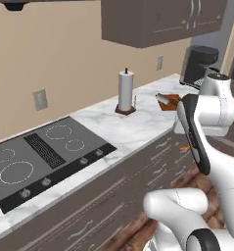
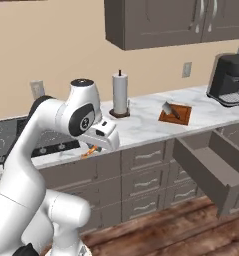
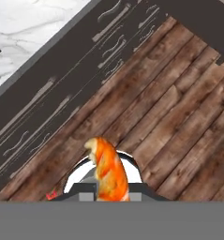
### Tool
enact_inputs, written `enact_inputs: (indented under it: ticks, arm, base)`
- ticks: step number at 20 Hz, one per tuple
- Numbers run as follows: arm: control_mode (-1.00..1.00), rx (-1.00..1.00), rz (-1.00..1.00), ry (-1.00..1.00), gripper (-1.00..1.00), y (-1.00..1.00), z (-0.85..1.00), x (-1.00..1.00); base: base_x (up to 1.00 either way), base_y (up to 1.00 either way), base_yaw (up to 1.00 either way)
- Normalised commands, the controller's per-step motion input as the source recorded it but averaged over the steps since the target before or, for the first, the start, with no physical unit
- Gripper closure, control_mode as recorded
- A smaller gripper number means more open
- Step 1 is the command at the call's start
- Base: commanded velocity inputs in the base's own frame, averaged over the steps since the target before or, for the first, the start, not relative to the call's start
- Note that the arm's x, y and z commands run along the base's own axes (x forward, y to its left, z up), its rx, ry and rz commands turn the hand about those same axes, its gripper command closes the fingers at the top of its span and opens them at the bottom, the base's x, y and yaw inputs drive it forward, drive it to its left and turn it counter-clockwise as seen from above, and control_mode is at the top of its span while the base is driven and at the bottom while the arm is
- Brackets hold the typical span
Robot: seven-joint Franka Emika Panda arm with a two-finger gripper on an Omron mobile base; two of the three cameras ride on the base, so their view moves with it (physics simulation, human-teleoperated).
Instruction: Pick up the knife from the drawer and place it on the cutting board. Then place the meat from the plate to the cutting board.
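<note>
My gripper point(image 2: 94, 148) hangs in front of the counter edge, shut on the meat point(image 2: 91, 150), a small orange crescent. In the hand view the meat point(image 3: 108, 171) stands between my fingertips, over the wooden floor and the cabinet fronts. The left base view shows a bit of the meat point(image 1: 186, 146) past my forearm. The knife point(image 2: 169, 110) lies on the reddish-brown cutting board point(image 2: 183, 117) further right on the counter; the board point(image 1: 174, 101) and knife point(image 1: 163, 99) also show beside my arm. The drawer point(image 2: 211, 165) stands pulled out, empty. The plate is hidden.
A paper towel roll point(image 2: 120, 95) stands left of the board. A black coffee machine point(image 2: 231, 80) sits at the counter's right end. The cooktop point(image 1: 40, 157) lies to the left. The open drawer juts into the floor space at right.
</note>
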Motion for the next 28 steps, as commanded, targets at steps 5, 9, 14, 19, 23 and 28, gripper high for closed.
enact_inputs:
  ticks: [5, 9, 14, 19, 23, 28]
  arm:
    - [1.00, 0.00, 0.00, 0.00, 1.00, 0.00, 0.00, 0.00]
    - [1.00, 0.00, 0.00, 0.00, 1.00, 0.00, 0.00, 0.00]
    - [1.00, 0.00, 0.00, 0.00, 1.00, 0.00, 0.00, 0.00]
    - [1.00, 0.00, 0.00, 0.00, 1.00, 0.00, 0.00, 0.00]
    - [1.00, 0.00, 0.00, 0.00, 1.00, 0.00, 0.00, 0.00]
    - [1.00, 0.00, 0.00, 0.00, 1.00, 0.00, 0.00, 0.00]
  base:
    - [1.00, -0.77, -0.08]
    - [1.00, -0.14, -0.10]
    - [0.87, 0.03, -0.07]
    - [0.81, -0.10, 0.00]
    - [1.00, -0.40, 0.00]
    - [1.00, -0.53, -0.20]
